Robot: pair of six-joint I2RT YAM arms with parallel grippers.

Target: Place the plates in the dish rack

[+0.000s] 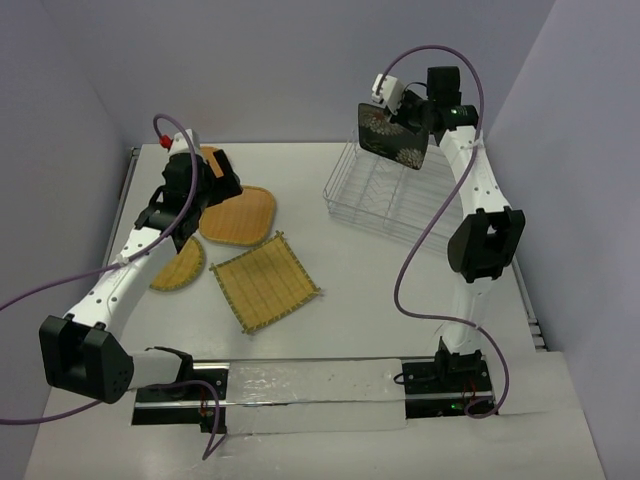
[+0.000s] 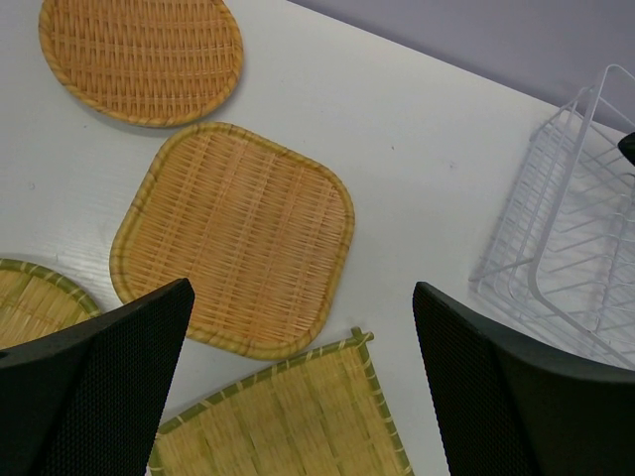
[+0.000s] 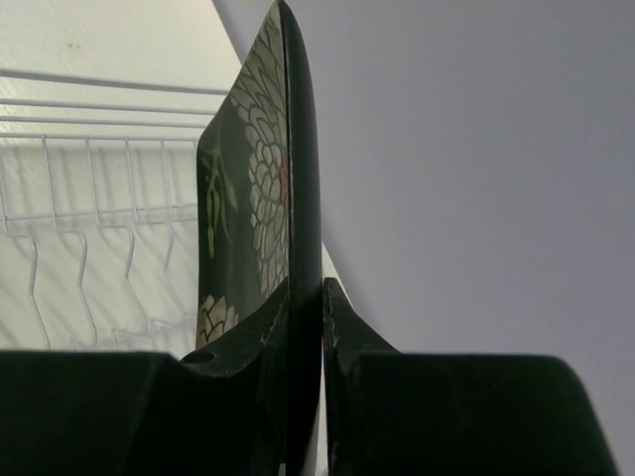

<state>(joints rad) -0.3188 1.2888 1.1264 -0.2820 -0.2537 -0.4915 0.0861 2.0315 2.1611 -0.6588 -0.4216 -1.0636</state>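
Observation:
My right gripper (image 3: 308, 297) is shut on the edge of the black square plate (image 3: 258, 198) with white-red flowers. It holds the plate on edge, in the air over the back of the wire dish rack (image 1: 385, 195), as the top view shows (image 1: 393, 135). My left gripper (image 2: 303, 297) stands open, holding nothing, above the orange rounded-square plate (image 2: 233, 248). Flat on the table around it lie the orange round plate (image 2: 139, 55), the yellow woven square plate (image 2: 288, 416) and the yellow round plate (image 2: 30, 297). From above, the left gripper (image 1: 222, 180) partly hides the orange round plate (image 1: 210, 156).
The rack (image 2: 575, 258) stands at the table's back right, near the right wall, and no plates show in it. The four woven plates cluster on the left half, some with edges touching or overlapping. The right arm's purple cable (image 1: 420, 250) loops beside the rack.

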